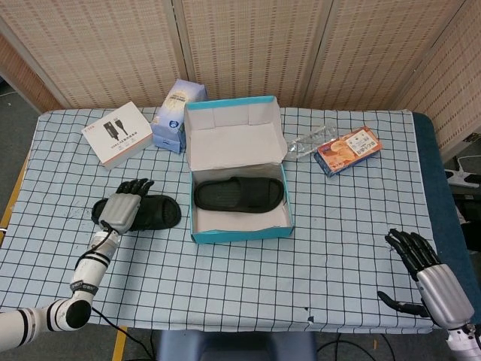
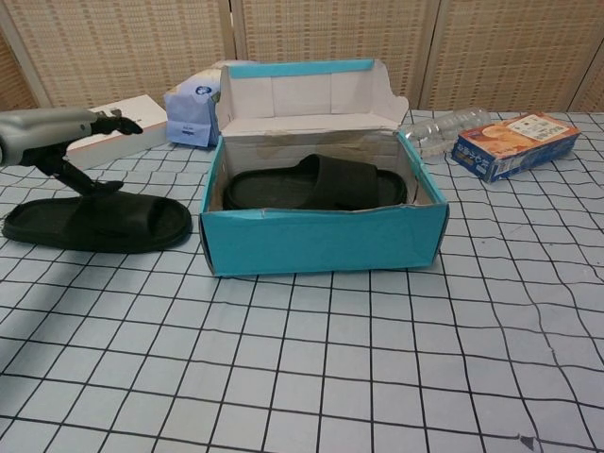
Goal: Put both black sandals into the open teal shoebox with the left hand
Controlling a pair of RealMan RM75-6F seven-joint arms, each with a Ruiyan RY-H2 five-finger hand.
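One black sandal lies inside the open teal shoebox. The second black sandal lies flat on the checked cloth left of the box. My left hand hovers over the left end of that sandal, fingers spread and holding nothing. My right hand is open at the table's front right corner, far from both sandals, and shows only in the head view.
Behind the box stand a white carton, a blue tissue pack, a clear plastic bottle and an orange snack box. The box lid stands upright at the back.
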